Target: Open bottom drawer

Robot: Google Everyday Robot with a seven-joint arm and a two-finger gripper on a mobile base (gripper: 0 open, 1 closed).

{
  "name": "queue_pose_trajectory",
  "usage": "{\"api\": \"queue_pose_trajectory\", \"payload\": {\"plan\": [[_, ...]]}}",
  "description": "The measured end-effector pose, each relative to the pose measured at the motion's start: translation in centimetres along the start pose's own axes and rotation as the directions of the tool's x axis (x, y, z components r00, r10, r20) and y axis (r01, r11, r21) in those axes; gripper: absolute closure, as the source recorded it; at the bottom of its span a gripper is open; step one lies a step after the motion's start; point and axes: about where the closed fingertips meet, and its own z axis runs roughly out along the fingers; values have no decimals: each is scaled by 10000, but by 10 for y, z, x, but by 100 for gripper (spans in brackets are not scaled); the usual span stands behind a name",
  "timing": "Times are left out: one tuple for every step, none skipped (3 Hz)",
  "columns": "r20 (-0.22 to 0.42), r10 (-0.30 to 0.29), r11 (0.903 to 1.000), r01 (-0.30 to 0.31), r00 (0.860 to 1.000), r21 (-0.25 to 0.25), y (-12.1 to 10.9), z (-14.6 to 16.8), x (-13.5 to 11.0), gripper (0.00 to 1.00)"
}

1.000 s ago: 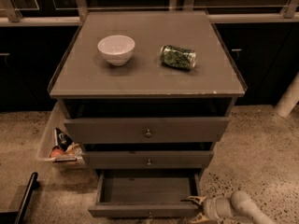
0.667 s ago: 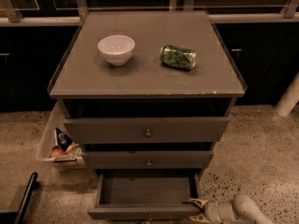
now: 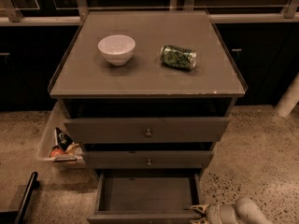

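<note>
Gripper: gripper [image 3: 200,212] at 5 o'clock of view, by the lower edge, right at the front-right corner of the bottom drawer [image 3: 147,192]; looks to be touching the front panel's end. Open or closed: slightly open.
Arm: pale wrist [image 3: 243,211] runs off twd 4 o'clock.
Bottom drawer: 6 o'clock, pulled well out of the cabinet, floor in plain sight, nothing seen inside. Knob not in view, front panel cut by the frame edge.
Middle drawer: [image 3: 148,160] just above at 12 o'clock of it, small knob, set further back.
Top drawer: [image 3: 147,130] tallest front, dark gap above it, so prob. ajar.
Cabinet top: [image 3: 145,78] white bowl [image 3: 117,48] at 11 o'clock, green can [image 3: 178,57] on its side at 1 o'clock, well apart.
Bin: [image 3: 44,146] w/ snack packs at 9 o'clock, beside the cabinet.
Progress: opening looks done or v. nearly; left, at most, a last bit of pull, then let go and back off.
</note>
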Motion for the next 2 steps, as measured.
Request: {"api": "queue_pose_trajectory", "payload": {"plan": [[0,0,10000,0,10000,0,0,0,0,58],[1,0,10000,0,10000,-1,0,0,0,35]]}}
